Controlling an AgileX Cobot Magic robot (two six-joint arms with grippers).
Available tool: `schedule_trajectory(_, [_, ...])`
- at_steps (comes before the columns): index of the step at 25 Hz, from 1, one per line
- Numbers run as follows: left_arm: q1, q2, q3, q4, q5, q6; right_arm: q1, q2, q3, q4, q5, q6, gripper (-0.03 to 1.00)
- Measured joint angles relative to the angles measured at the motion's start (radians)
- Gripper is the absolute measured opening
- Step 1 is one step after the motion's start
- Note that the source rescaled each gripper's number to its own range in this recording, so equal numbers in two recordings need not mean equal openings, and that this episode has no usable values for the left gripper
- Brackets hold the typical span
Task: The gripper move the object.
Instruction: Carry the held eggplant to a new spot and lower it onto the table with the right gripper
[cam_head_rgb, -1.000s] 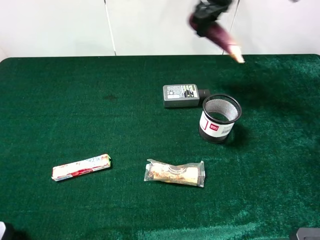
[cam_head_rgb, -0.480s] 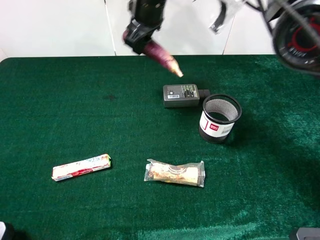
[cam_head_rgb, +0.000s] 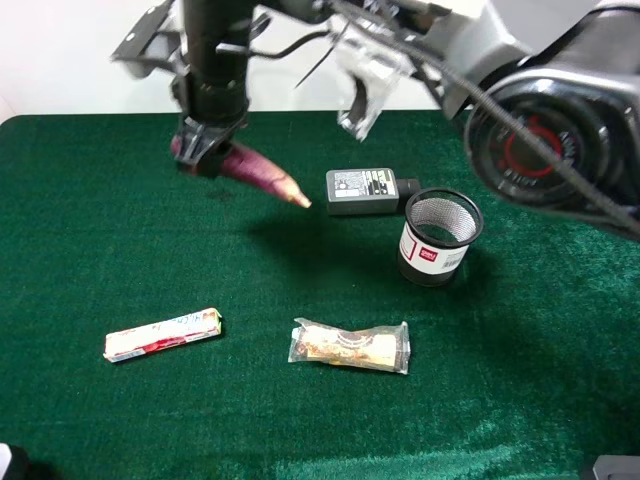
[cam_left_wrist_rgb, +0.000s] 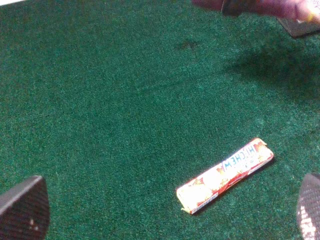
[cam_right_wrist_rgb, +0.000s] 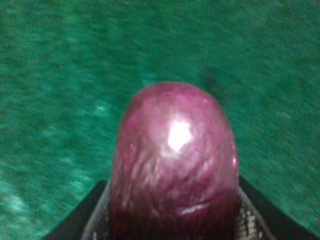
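Note:
My right gripper (cam_head_rgb: 207, 148), black-jawed on a large grey arm, reaches across from the right and is shut on the purple eggplant toy (cam_head_rgb: 262, 172). It holds the toy in the air over the back left-centre of the green table, with the cream tip pointing right and down. In the right wrist view the eggplant (cam_right_wrist_rgb: 172, 160) fills the space between the jaws of the gripper (cam_right_wrist_rgb: 172, 222). My left gripper (cam_left_wrist_rgb: 165, 220) is open and empty, high over the front left. The eggplant also shows in the left wrist view (cam_left_wrist_rgb: 270, 6).
A grey power adapter (cam_head_rgb: 362, 190) lies just right of the eggplant's tip. A mesh cup (cam_head_rgb: 440, 237) stands beside it. A red-white candy bar (cam_head_rgb: 162, 334) (cam_left_wrist_rgb: 225, 175) and a clear-wrapped tan snack bar (cam_head_rgb: 350, 345) lie toward the front.
My right arm has swung from the back right to the left and come lower, carrying the eggplant. The other things have not moved.

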Motion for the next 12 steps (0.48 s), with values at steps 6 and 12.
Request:
schedule_trajectory(6, [0.000, 0.000, 0.000, 0.000, 0.000, 0.000, 0.079, 0.040, -0.001, 0.000, -0.001, -0.002, 0.01])
schedule_trajectory(12, [0.000, 0.000, 0.000, 0.000, 0.000, 0.000, 0.130, 0.085, -0.001, 0.014, -0.027, -0.005, 0.01])
